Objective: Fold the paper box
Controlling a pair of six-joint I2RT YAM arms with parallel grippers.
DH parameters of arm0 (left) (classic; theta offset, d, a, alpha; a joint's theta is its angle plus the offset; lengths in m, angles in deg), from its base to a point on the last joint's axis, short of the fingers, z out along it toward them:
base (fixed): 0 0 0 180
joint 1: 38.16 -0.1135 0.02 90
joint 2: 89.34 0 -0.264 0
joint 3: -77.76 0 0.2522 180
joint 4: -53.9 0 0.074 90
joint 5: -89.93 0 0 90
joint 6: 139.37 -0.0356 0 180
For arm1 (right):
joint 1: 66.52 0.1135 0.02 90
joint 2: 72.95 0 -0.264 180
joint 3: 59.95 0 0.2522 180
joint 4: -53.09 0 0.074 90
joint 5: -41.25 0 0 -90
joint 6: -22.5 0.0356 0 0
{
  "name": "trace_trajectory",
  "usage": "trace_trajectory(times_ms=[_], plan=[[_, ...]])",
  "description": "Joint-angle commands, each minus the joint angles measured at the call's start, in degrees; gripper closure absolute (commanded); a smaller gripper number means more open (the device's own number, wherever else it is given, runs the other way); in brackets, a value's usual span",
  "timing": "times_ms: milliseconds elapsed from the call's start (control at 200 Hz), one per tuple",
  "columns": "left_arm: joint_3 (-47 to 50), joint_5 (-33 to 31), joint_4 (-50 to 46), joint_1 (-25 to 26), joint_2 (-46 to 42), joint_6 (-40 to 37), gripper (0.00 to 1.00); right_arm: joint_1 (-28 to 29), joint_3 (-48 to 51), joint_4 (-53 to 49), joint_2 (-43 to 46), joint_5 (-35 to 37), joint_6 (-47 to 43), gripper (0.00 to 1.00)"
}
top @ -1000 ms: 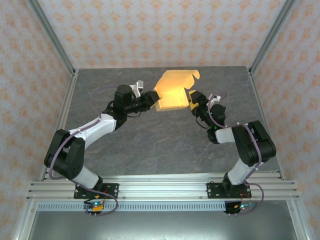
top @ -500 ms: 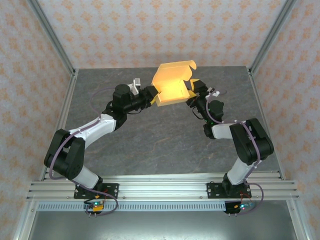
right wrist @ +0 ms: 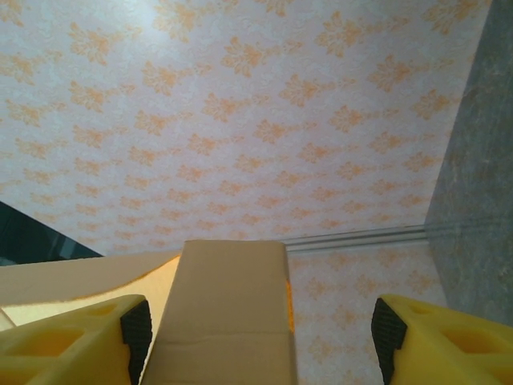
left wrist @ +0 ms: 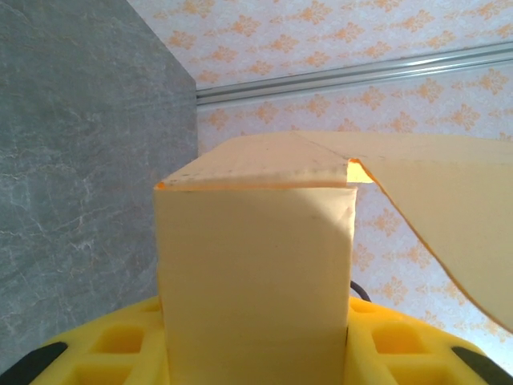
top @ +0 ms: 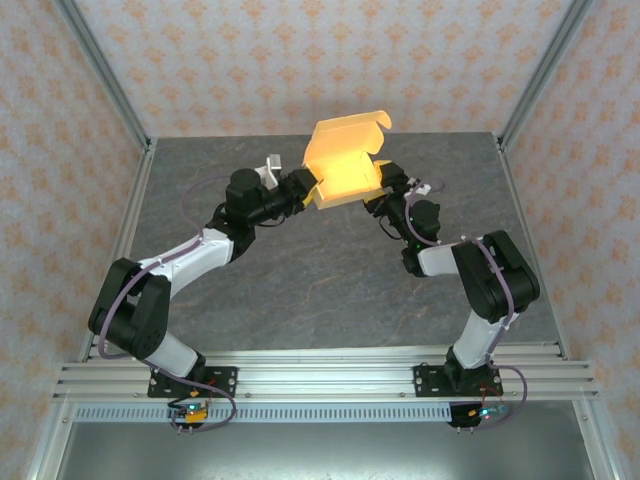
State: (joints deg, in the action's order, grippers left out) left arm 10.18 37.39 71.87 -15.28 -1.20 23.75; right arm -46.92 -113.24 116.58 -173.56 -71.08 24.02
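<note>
Left claw (top: 306, 188) is clamped on the left end of the tan-orange thin cardboard paper box (top: 345, 168). Wrist cam shows the box body (left wrist: 255, 257) seated between the two yellow fingers (left wrist: 120, 349). Right claw (top: 386, 186) has its jaws standing wide. One box panel (right wrist: 224, 313) sits between them, hard against the left finger (right wrist: 64, 341), with a clear gap to the right finger (right wrist: 449, 337). Not pinching.

Changes over the last second, biggest first:
- right black-and-white arm (top: 490, 280) pulled its elbow in and reached forward; its claw went from the box's near right corner to up against its right end
- box carried toward the far edge of the grey stone-pattern table (top: 330, 290) and tipped a bit. It's in the air between the two claws, lid flap up
- left black-and-white arm (top: 190, 255) nearly static, wrist nudged toward the far side
- left jaws unchanged, right jaws about as wide as before

My read: the box body is already formed and the lid flap is open. Looks like a mid-air handover or regrip, with the right claw straddling a side panel ready to close on it. Folding isn't done; my guess is the lid tuck is what's left.

Count: 1 table, 2 arms, 1 box, 2 claws, 4 yellow fingers.
</note>
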Motion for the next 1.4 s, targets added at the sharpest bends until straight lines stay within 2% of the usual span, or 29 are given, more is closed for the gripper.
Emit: trace_trajectory(times_ms=[0,230,365,561,766,986,1111,1231,1346,1396], plan=[[-1.3,-0.2,4.0,0.7,1.0,1.2,0.67,0.5,-2.0,3.2,0.4,-0.8,1.8,0.26],[-2.2,-0.3,3.4,1.0,1.2,1.0,0.67,0.5,-2.2,3.1,0.1,-0.3,3.0,0.26],[-2.0,-0.7,3.8,1.0,1.0,1.0,0.67,0.5,-2.8,3.1,-1.1,-0.3,3.9,0.38],[-2.1,-0.1,5.3,1.2,1.0,0.7,0.67,0.5,-2.7,3.1,-2.1,0.1,3.5,0.42],[-2.5,-0.1,4.4,1.3,0.8,-0.1,0.67,0.5,-2.3,3.1,-3.6,-0.6,1.2,0.56],[-3.5,0.1,2.0,1.3,0.6,-2.2,0.67,0.7,-1.4,1.8,-4.6,-3.6,-7.7,0.68],[-3.5,0.3,2.0,1.3,0.8,-2.3,0.67,0.7,-0.3,-0.1,-4.7,-3.9,-12.2,0.69],[-2.7,-0.3,2.0,1.3,0.5,-3.0,0.66,0.7,0.5,-3.3,-3.9,-3.5,-15.6,0.74],[-2.3,-0.6,2.3,1.3,0.5,-3.2,0.66,0.6,0.9,-3.7,-3.2,-2.3,-15.3,0.72],[-2.1,-0.4,2.2,1.4,0.6,-3.5,0.66,0.6,0.8,-3.6,-3.2,-2.2,-15.1,0.68]])
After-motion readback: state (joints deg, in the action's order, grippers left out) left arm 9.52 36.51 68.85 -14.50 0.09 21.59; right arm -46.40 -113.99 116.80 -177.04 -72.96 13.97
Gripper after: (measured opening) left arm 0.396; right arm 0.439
